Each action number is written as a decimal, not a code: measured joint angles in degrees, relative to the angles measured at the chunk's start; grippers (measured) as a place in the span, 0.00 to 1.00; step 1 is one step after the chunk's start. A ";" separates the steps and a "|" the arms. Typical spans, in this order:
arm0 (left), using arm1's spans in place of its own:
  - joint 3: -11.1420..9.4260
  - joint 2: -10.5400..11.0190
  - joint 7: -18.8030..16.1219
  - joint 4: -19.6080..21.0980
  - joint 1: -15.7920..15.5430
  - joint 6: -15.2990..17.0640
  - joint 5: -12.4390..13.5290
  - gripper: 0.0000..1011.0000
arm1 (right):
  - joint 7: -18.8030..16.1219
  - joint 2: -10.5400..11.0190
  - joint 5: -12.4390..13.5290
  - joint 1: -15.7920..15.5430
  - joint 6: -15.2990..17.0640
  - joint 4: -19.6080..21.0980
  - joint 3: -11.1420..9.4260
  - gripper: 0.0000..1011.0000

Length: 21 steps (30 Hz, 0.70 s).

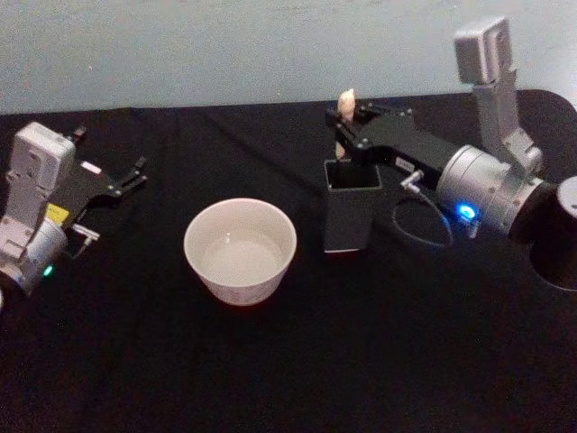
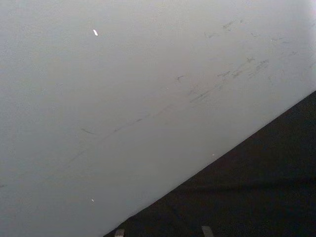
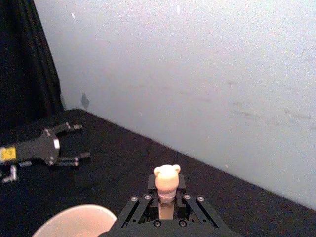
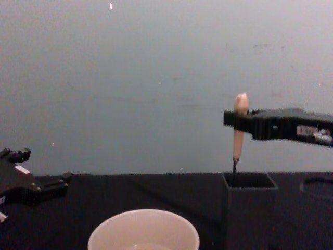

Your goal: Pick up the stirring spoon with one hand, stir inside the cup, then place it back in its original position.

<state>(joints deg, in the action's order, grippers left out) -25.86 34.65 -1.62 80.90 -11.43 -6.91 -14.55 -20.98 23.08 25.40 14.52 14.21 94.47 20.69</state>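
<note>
On the head view I saw the right gripper [image 1: 345, 126] closed on the cream handle of the stirring spoon [image 1: 344, 102], pinching it just under the bear head. The dark grey holder [image 1: 352, 212] stood directly below that gripper, and the off-white cup [image 1: 241, 251] sat to the gripper's left and nearer the robot, apart from the holder. The left gripper [image 1: 137, 173] lay well off on the far side of the cup from the working hand, low over the black table [image 1: 288, 370], its fingers spread and holding nothing.

The left wrist view gave me a pale wall [image 2: 148, 98] and a dark corner of the table.

On the right wrist view the bear head [image 3: 167, 174] stood up just past the closed fingertips. The cup's rim [image 3: 74, 213] showed below and to one side of the hand, with the left gripper [image 3: 79, 142] farther beyond it, fingers parted.

From the chest view the right gripper [image 4: 238, 120] held the spoon upright. Its thin stem ran straight down from the hand into the mouth of the holder [image 4: 250, 208]. The spoon's bowl was hidden inside. The cup [image 4: 143, 232] stood lower, to the hand's left.
</note>
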 joint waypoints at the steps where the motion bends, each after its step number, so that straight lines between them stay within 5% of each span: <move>1: 0.00 0.00 0.00 0.00 0.00 0.00 0.00 0.99 | 0.00 0.12 0.34 -0.08 -0.06 0.35 -0.16 0.19; 13: 0.00 0.00 0.00 0.00 0.00 0.00 0.00 0.99 | 1.09 1.63 4.65 -1.10 -1.62 6.14 -2.81 0.19; 21: 0.00 0.00 0.00 0.00 0.00 0.00 0.00 0.99 | 4.57 2.04 4.72 -2.02 -2.36 9.23 -3.46 0.19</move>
<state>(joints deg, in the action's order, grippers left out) -25.87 34.65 -1.62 80.90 -11.43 -6.91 -14.55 -16.41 25.12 30.13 12.50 11.86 103.70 17.23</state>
